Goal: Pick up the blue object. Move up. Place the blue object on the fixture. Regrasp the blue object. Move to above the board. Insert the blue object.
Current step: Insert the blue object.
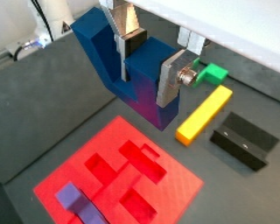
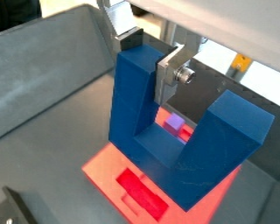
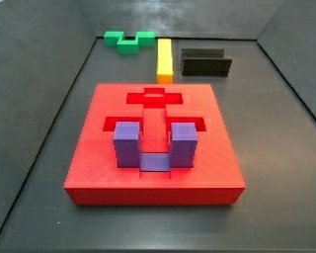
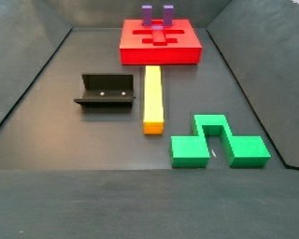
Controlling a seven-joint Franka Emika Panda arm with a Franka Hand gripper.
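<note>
Two silver fingers [image 1: 122, 39] clamp the blue object [image 1: 130, 74] in both wrist views, jaws clenched on one prong, gripper [image 2: 154, 57] high over the bench [image 1: 38, 105]; neither side view catches it. The board [image 1: 119, 171] sits below, so this looks like the carry to above it. To do it well: level the prongs, line them up with the free U cut-out [image 2: 143, 188], then descend slowly. Watch the lilac block [image 3: 153, 146] seated at six o'clock on the board, an edge to clear. Farther off, the yellow bar [image 3: 165, 57], fixture [image 3: 205, 63] and green block [image 3: 127, 40] stand close together, leaving narrow gaps.
</note>
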